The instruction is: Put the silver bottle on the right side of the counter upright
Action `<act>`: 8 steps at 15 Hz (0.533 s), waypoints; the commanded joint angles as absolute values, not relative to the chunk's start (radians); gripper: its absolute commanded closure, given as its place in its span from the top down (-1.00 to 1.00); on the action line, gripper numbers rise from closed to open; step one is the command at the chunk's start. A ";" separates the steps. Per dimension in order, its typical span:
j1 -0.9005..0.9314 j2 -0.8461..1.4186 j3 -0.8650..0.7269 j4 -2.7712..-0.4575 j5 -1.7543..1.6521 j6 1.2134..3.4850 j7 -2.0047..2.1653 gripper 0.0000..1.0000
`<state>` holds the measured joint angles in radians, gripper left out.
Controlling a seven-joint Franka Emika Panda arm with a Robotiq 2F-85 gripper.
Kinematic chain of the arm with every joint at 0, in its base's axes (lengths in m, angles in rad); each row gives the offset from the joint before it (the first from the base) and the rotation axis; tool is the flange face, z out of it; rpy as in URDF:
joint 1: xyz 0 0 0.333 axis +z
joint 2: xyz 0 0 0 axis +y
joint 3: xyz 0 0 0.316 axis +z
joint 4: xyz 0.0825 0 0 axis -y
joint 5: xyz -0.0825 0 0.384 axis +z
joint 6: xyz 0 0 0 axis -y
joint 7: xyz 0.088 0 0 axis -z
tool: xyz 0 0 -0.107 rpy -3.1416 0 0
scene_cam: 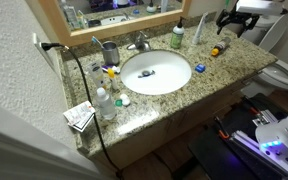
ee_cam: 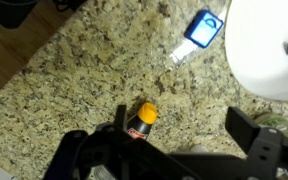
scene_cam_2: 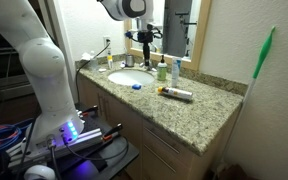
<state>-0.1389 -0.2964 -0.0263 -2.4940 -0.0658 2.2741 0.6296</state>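
The silver bottle (scene_cam: 217, 49) lies on its side on the granite counter (scene_cam: 234, 65), to the right of the white sink (scene_cam: 156, 72). It also shows in an exterior view (scene_cam_2: 174, 93), orange end toward the sink. In the wrist view the bottle (ee_cam: 141, 120) shows its orange end and is partly hidden by the gripper body. My gripper (ee_cam: 184, 130) is open and empty, hovering above the counter, with the bottle close to one finger. It shows raised above the bottle in one exterior view and above the back of the sink in the other.
A green bottle (scene_cam: 178, 37) and a taller white tube (scene_cam: 199, 30) stand behind the silver bottle. A small blue-white packet (ee_cam: 199, 28) lies by the sink rim. The faucet (scene_cam: 139, 42) is behind the sink, and a cup (scene_cam: 109, 50) and several toiletries (scene_cam: 104, 100) are left of the sink. A toilet (scene_cam: 284, 72) stands beyond the counter's end.
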 commanded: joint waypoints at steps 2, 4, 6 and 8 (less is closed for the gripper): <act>-0.184 -0.277 -0.034 -2.540 -0.072 2.390 0.689 1.00; -0.208 -0.271 -0.049 -2.551 -0.073 2.413 0.711 1.00; -0.212 -0.272 -0.051 -2.551 -0.073 2.416 0.720 1.00; -0.260 -0.232 -0.029 -2.591 -0.152 2.592 0.882 1.00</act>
